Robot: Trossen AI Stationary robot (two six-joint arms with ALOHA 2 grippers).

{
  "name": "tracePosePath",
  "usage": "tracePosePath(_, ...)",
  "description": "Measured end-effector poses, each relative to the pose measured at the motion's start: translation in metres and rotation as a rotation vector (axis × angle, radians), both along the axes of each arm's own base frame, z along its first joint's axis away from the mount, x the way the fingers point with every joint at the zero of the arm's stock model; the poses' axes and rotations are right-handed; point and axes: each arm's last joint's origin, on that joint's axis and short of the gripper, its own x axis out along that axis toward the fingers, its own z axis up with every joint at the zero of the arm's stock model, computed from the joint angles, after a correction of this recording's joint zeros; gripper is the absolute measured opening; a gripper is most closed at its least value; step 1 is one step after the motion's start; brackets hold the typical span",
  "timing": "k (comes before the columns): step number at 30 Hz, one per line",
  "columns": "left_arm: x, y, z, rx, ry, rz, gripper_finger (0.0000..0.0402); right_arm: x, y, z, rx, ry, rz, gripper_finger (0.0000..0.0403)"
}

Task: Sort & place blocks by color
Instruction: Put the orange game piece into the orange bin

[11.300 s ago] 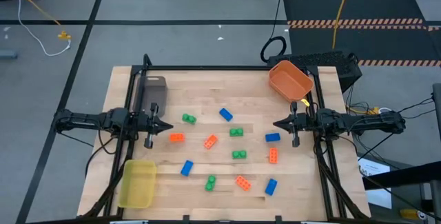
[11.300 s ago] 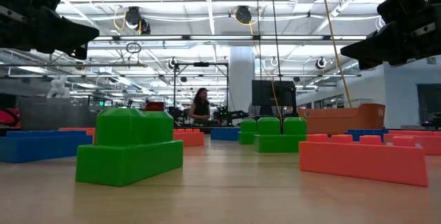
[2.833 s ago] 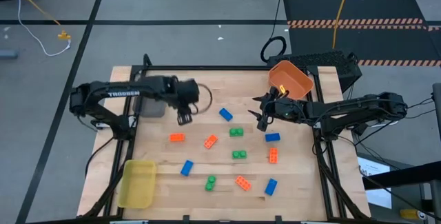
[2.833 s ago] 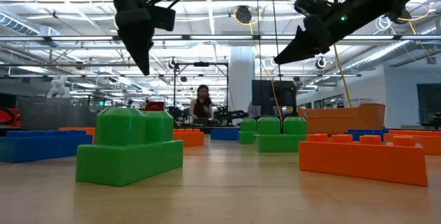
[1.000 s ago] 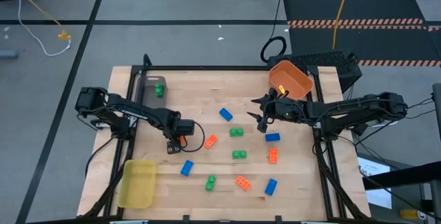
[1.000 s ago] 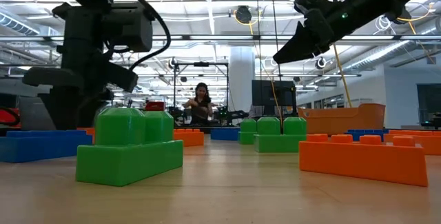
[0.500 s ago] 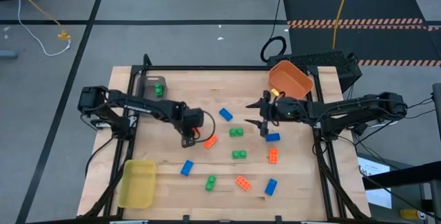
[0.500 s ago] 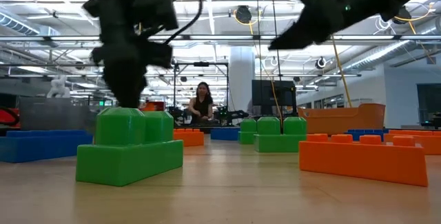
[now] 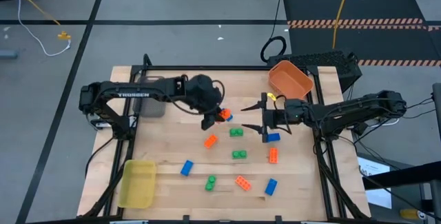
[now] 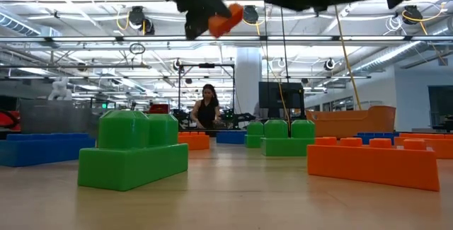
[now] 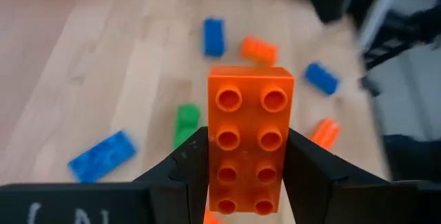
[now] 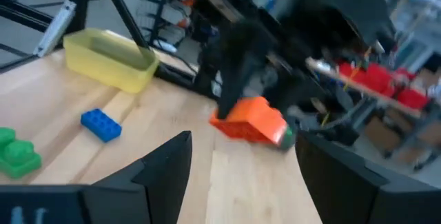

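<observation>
One orange block (image 9: 224,114) is held aloft; other blocks (image 9: 238,154) lie scattered on wood.

From the high view I count four orange blocks: three on the tabletop (image 9: 210,141) (image 9: 273,155) (image 9: 242,182) and one held above it (image 9: 223,114). Green blocks in view: three (image 9: 236,132) (image 9: 239,154) (image 9: 211,182). Blue blocks in clear view: three (image 9: 187,167) (image 9: 270,186) (image 9: 273,138). Bins: three, namely one orange bin (image 9: 301,86), one yellow bin (image 9: 138,184) and one grey bin (image 9: 152,107).
</observation>
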Motion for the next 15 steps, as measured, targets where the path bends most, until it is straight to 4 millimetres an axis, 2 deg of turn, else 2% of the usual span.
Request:
tracePosePath(5, -0.002, 0.006, 0.002, -0.031, 0.010, -0.002, 0.0141, 0.015, 0.009, 0.011, -0.084, 0.002, 0.039, 0.0251)
tracePosePath(8, -0.001, 0.005, -0.001, -0.077, 0.020, -0.032, 0.0141, 0.033, 0.009, 0.017, -0.105, 0.063, 0.039, 0.0251)
tracePosePath(11, -0.002, 0.004, -0.002, -0.104, 0.033, -0.055, 0.0141, 0.054, 0.010, 0.013, -0.157, 0.146, 0.048, 0.0251)
tracePosePath(15, -0.006, 0.002, -0.006, -0.123, 0.094, -0.061, 0.0141, 0.071, 0.011, 0.017, -0.180, 0.150, 0.058, 0.0251)
